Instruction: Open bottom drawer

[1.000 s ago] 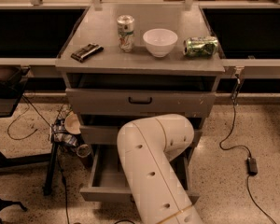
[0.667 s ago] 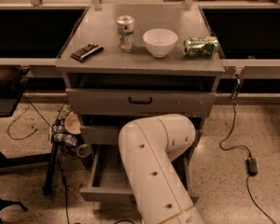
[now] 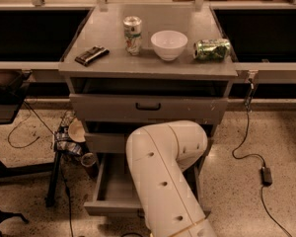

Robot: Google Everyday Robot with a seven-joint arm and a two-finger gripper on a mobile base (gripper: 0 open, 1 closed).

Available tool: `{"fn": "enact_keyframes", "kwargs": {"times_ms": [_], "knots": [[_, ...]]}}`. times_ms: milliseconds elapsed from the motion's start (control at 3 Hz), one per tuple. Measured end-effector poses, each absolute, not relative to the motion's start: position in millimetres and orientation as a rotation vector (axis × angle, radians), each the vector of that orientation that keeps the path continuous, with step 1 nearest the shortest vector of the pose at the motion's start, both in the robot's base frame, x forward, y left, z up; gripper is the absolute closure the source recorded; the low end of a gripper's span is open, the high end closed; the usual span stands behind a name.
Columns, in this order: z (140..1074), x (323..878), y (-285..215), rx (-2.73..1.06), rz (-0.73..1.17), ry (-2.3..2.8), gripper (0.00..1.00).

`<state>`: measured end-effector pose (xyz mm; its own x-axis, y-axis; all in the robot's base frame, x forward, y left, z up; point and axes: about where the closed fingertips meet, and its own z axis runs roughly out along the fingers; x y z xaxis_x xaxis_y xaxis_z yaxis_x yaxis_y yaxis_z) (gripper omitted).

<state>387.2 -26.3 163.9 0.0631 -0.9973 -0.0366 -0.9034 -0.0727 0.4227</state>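
The bottom drawer (image 3: 112, 189) of the grey cabinet stands pulled out toward me, with its plain grey inside showing on the left and its front panel (image 3: 108, 209) low in the view. My white arm (image 3: 163, 177) rises from the bottom edge and bends over the drawer, covering its right half and its handle. My gripper is down at the bottom edge of the view and does not show. Above are the middle drawer front (image 3: 106, 142) and the top drawer (image 3: 113, 107) with a black bar handle (image 3: 148, 106).
On the cabinet top (image 3: 108, 65) sit an upright can (image 3: 132, 34), a white bowl (image 3: 168, 44), a green can (image 3: 212, 49) on its side and a dark snack bar (image 3: 91, 55). Cables, a power brick (image 3: 266, 176) and clutter (image 3: 71, 139) lie on the floor beside the cabinet.
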Motion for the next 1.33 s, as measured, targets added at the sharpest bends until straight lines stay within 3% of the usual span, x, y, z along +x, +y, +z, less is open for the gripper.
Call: {"fn": "enact_keyframes", "kwargs": {"times_ms": [1333], "knots": [[164.3,376.6,-22.2,2.075,-0.462,-1.993,0.00]]}}
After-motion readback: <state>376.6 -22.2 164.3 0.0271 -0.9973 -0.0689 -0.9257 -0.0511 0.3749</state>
